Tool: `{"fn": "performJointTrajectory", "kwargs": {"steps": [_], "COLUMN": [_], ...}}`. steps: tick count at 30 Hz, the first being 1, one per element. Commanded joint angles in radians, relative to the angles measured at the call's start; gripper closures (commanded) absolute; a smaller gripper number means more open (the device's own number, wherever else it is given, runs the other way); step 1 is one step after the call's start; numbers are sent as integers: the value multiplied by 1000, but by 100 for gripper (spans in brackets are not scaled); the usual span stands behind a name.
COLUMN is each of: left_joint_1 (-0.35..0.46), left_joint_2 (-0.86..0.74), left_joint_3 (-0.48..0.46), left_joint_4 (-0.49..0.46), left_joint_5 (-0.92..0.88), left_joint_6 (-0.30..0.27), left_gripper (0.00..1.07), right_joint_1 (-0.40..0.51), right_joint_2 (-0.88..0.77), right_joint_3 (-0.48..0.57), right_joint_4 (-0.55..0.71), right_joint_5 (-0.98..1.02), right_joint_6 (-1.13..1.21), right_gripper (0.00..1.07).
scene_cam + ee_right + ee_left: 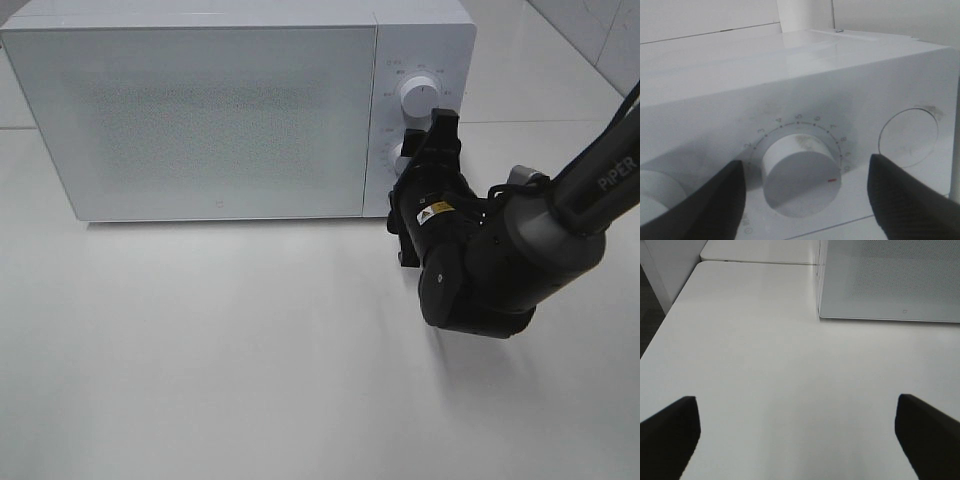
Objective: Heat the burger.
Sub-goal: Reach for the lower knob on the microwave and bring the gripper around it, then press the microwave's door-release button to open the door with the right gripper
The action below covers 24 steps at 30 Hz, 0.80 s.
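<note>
left pincer (796,407) released, fingers wide apart, hanging over the desk (200,360) to the near left of the microwave (210,110). right pincer (805,167) is further back at the control panel on the microwave's right end. It's released too: fingers (710,200) straddle a numbered dial (797,182) with a gap on each side, no contact. microwave stands at the far side of the desk, door shut. burger not visible in any view.
</note>
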Motion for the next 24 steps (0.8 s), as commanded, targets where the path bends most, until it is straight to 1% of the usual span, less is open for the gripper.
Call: {"fn": "performJointTrajectory", "kwargs": {"steps": [1, 2, 4, 5, 7, 8, 10, 13, 14, 16, 17, 19, 21, 23, 24], "left_joint_1": [2, 2, 2, 2, 2, 2, 2, 2, 2, 2, 2, 2, 2, 2, 2], "left_joint_2": [-6, -6, -6, -6, -6, -6, -6, -6, -6, -6, -6, -6, -6, -6, -6], "left_joint_3": [3, 3, 3, 3, 3, 3, 3, 3, 3, 3, 3, 3, 3, 3, 3], "left_joint_4": [-6, -6, -6, -6, -6, -6, -6, -6, -6, -6, -6, -6, -6, -6, -6], "left_joint_5": [-9, -9, -9, -9, -9, -9, -9, -9, -9, -9, -9, -9, -9, -9, -9], "left_joint_6": [1, 1, 1, 1, 1, 1, 1, 1, 1, 1, 1, 1, 1, 1, 1], "left_gripper": [9, 9, 9, 9, 9, 9, 9, 9, 9, 9, 9, 9, 9, 9, 9], "right_joint_1": [-6, -6, -6, -6, -6, -6, -6, -6, -6, -6, -6, -6, -6, -6, -6], "right_joint_2": [-9, -9, -31, -31, -61, -61, -98, -113, -145, -160, -195, -216, -322, -345, -395], "right_joint_3": [7, 7, 55, 55, 106, 106, 161, 179, 210, 225, 261, 278, 329, 337, 343], "right_joint_4": [-23, -23, -43, -43, -69, -69, -94, -101, -117, -120, -137, -148, -184, -194, -211], "right_joint_5": [-78, -78, -76, -76, -71, -71, -71, -72, -73, -73, -72, -69, 11, 39, 108], "right_joint_6": [-16, -16, -17, -17, -44, -44, -65, -68, -75, -89, -134, -166, -300, -333, -435], "right_gripper": [37, 37, 37, 37, 37, 37, 37, 37, 38, 38, 38, 38, 38, 38, 38]}}
